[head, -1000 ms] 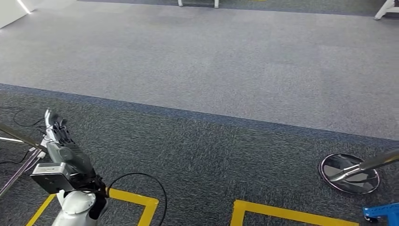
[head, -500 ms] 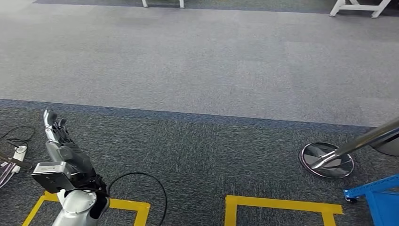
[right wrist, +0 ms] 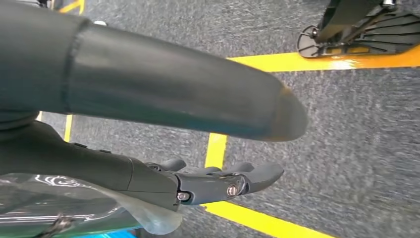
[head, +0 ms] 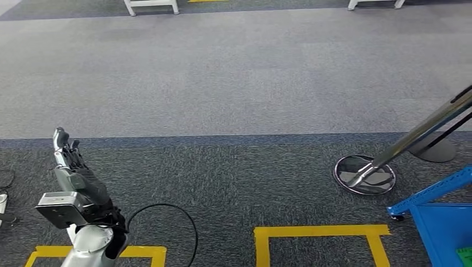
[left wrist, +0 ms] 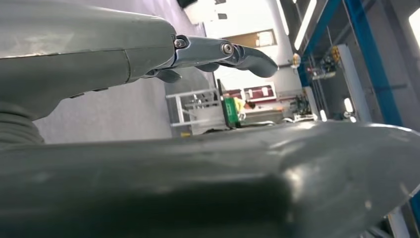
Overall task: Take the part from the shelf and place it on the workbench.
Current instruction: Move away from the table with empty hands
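My left hand [head: 69, 161] is low on the left of the head view, over dark carpet, fingers stretched out and apart, holding nothing. The left wrist view has its thumb [left wrist: 198, 188] and fingers [left wrist: 223, 52] apart with open space between. In the right wrist view my right hand [right wrist: 198, 148] hangs over the carpet, thumb [right wrist: 173, 94] and fingers [right wrist: 223, 183] apart with nothing between them. A shiny, see-through shape [right wrist: 74, 208] lies below the fingers; what it is I cannot tell. A blue shelf frame [head: 439, 217] enters at the lower right, with a small green thing [head: 465, 256] at its corner.
A chrome pole stands on a round base [head: 364, 175] beside the blue frame. Yellow tape squares [head: 320, 231] mark the dark carpet in front. A black cable [head: 167, 208] loops by my left arm. White furniture legs [head: 150, 5] stand far off across the lighter carpet.
The camera has turned to the right: the whole floor slid left and the blue frame came further into view. My left hand keeps the same pose.
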{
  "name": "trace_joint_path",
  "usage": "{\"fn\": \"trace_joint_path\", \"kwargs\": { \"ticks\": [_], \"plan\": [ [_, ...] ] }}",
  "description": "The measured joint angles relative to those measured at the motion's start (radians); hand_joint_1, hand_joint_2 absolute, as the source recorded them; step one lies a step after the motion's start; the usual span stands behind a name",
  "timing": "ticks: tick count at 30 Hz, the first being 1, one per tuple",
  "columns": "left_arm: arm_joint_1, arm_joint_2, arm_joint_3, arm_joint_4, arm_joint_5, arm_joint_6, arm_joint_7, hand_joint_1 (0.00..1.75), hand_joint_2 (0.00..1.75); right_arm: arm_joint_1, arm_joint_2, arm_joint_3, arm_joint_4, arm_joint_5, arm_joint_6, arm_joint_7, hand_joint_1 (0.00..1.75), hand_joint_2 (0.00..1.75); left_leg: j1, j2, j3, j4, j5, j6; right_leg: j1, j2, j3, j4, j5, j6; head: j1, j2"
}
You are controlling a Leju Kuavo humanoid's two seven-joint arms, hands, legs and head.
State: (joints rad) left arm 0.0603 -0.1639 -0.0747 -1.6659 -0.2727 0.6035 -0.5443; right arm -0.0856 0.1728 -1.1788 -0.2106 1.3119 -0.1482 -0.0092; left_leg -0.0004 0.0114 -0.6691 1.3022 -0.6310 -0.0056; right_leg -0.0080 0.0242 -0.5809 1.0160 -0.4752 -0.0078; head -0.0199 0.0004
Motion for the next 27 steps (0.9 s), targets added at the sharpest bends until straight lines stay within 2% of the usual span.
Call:
{"fn": "trace_joint_path", "kwargs": {
  "ticks": [1, 2, 4, 5, 7, 8, 9, 11, 13, 14, 15, 16, 17, 19, 21, 22, 24, 26, 27],
  "plan": [
    [0.000, 0.000, 0.000, 0.000, 0.000, 0.000, 0.000, 0.00, 0.00, 0.001, 0.000, 0.000, 0.000, 0.000, 0.000, 0.000, 0.00, 0.00, -0.001, -0.001, 0.000, -0.002, 0.014, 0.004, 0.002, 0.010, 0.000, 0.000, 0.001, -0.001, 0.000, 0.000],
    [0.000, 0.000, 0.000, 0.000, 0.000, 0.000, 0.000, 0.00, 0.00, 0.002, 0.000, 0.000, 0.000, 0.000, 0.000, 0.000, 0.00, 0.00, -0.002, -0.005, 0.017, -0.043, 0.046, 0.010, 0.003, 0.021, 0.001, 0.000, 0.001, -0.001, 0.000, 0.000],
    [-0.001, 0.001, 0.000, 0.000, 0.000, 0.000, 0.000, 0.00, 0.00, 0.001, 0.000, 0.000, 0.000, 0.000, 0.000, 0.000, 0.00, 0.00, -0.004, -0.031, 0.079, -0.178, 0.117, 0.023, 0.003, 0.040, 0.002, 0.001, 0.003, 0.001, 0.000, 0.000],
    [-0.001, 0.001, 0.000, 0.000, 0.000, 0.000, 0.000, 0.00, 0.00, 0.000, 0.000, 0.000, 0.000, 0.000, 0.000, 0.000, 0.00, 0.00, -0.006, -0.046, 0.105, -0.236, 0.136, 0.027, 0.003, 0.050, 0.000, 0.001, 0.004, 0.003, 0.000, 0.000],
    [-0.003, 0.001, 0.000, 0.000, 0.000, 0.000, 0.001, 0.00, 0.00, 0.000, 0.001, 0.000, 0.000, 0.001, 0.000, 0.000, 0.00, 0.00, -0.009, -0.063, 0.125, -0.287, 0.142, 0.030, 0.000, 0.064, -0.008, 0.002, 0.010, 0.014, -0.001, 0.000],
    [-0.004, 0.001, 0.000, 0.000, 0.000, 0.000, 0.001, 0.00, 0.00, 0.001, 0.001, 0.000, 0.000, 0.001, 0.000, 0.000, 0.00, 0.00, -0.010, -0.058, 0.126, -0.293, 0.144, 0.031, -0.002, 0.071, -0.012, 0.000, 0.013, 0.020, -0.001, 0.000],
    [-0.004, 0.001, 0.000, 0.000, 0.000, 0.000, 0.001, 0.00, 0.00, 0.002, 0.001, 0.000, 0.000, 0.001, 0.000, 0.000, 0.00, 0.00, -0.009, -0.050, 0.127, -0.299, 0.148, 0.032, -0.004, 0.070, -0.017, 0.001, 0.013, 0.024, -0.001, 0.000],
    [-0.006, 0.000, 0.000, 0.000, -0.001, 0.000, 0.001, 0.00, 0.00, 0.004, 0.001, 0.000, 0.000, 0.001, 0.000, 0.000, 0.00, 0.00, -0.006, -0.033, 0.132, -0.315, 0.158, 0.038, -0.002, 0.038, -0.037, 0.033, -0.012, 0.032, 0.002, 0.000],
    [-0.006, -0.001, 0.000, 0.000, -0.001, -0.001, 0.001, 0.00, 0.00, 0.001, 0.001, 0.000, 0.000, 0.001, 0.001, 0.000, 0.00, 0.00, -0.006, -0.012, 0.133, -0.321, 0.162, 0.042, -0.001, -0.003, -0.090, 0.142, -0.073, 0.039, 0.005, 0.000],
    [-0.006, -0.001, 0.000, 0.000, -0.001, -0.001, 0.001, 0.00, 0.00, 0.000, 0.001, 0.000, 0.000, 0.001, 0.001, 0.000, 0.00, 0.00, -0.006, 0.000, 0.131, -0.321, 0.162, 0.043, -0.003, -0.011, -0.122, 0.210, -0.102, 0.044, 0.006, 0.000],
    [-0.005, -0.001, 0.000, 0.000, 0.000, -0.001, 0.001, 0.00, 0.00, 0.000, 0.001, 0.000, 0.000, 0.001, 0.001, 0.000, 0.00, 0.00, -0.007, 0.011, 0.129, -0.320, 0.162, 0.043, -0.005, -0.015, -0.144, 0.260, -0.117, 0.048, 0.006, 0.000],
    [-0.005, -0.001, 0.000, 0.000, 0.000, -0.001, 0.001, 0.00, 0.00, 0.001, 0.001, 0.000, 0.000, 0.001, 0.001, 0.000, 0.00, 0.00, -0.006, 0.021, 0.129, -0.319, 0.161, 0.042, -0.006, -0.017, -0.149, 0.274, -0.113, 0.053, 0.006, 0.000],
    [-0.006, 0.000, 0.000, 0.000, 0.000, -0.001, 0.001, 0.00, 0.00, 0.002, 0.000, 0.000, 0.000, 0.001, 0.001, 0.000, 0.00, 0.00, -0.005, 0.030, 0.128, -0.318, 0.160, 0.041, -0.008, -0.021, -0.136, 0.252, -0.094, 0.056, 0.006, 0.000],
    [-0.007, 0.000, 0.001, 0.000, 0.000, -0.002, 0.001, 0.00, 0.00, 0.002, 0.000, 0.000, 0.000, 0.001, 0.001, 0.000, 0.00, 0.00, -0.004, 0.046, 0.128, -0.311, 0.155, 0.033, -0.010, -0.047, -0.062, 0.118, -0.037, 0.062, 0.006, 0.000],
    [-0.010, 0.000, 0.001, 0.000, 0.000, -0.002, 0.001, 0.00, 0.00, -0.002, 0.000, 0.000, 0.000, 0.002, 0.002, -0.001, 0.00, 0.00, -0.007, 0.058, 0.126, -0.301, 0.148, 0.021, -0.009, -0.067, -0.005, 0.018, -0.011, 0.053, 0.007, 0.000],
    [-0.012, 0.000, 0.001, 0.000, 0.000, -0.003, 0.001, 0.00, 0.00, -0.003, 0.000, 0.000, 0.000, 0.002, 0.002, -0.001, 0.00, 0.00, -0.010, 0.063, 0.125, -0.297, 0.146, 0.016, -0.007, -0.070, 0.002, 0.006, -0.013, 0.046, 0.006, 0.000],
    [-0.014, -0.001, 0.000, 0.000, -0.001, -0.004, 0.002, 0.00, 0.00, -0.001, 0.000, 0.000, 0.000, 0.002, 0.002, 0.000, 0.00, 0.00, -0.010, 0.072, 0.126, -0.295, 0.144, 0.011, -0.005, -0.055, 0.001, 0.006, -0.011, 0.029, 0.005, 0.000],
    [-0.016, 0.000, -0.001, 0.000, -0.001, -0.004, 0.002, 0.00, 0.00, 0.001, 0.000, 0.000, 0.000, 0.002, 0.002, 0.000, 0.00, 0.00, -0.005, 0.053, 0.117, -0.268, 0.120, 0.003, -0.006, -0.042, 0.000, 0.005, -0.007, 0.017, 0.003, 0.000],
    [-0.016, 0.000, -0.001, 0.000, -0.001, -0.004, 0.002, 0.00, 0.00, 0.000, 0.000, 0.000, 0.000, 0.002, 0.001, 0.001, 0.00, 0.00, -0.002, 0.035, 0.100, -0.225, 0.092, -0.002, -0.007, -0.034, 0.000, 0.004, -0.005, 0.011, 0.002, 0.000]
  ]
}}
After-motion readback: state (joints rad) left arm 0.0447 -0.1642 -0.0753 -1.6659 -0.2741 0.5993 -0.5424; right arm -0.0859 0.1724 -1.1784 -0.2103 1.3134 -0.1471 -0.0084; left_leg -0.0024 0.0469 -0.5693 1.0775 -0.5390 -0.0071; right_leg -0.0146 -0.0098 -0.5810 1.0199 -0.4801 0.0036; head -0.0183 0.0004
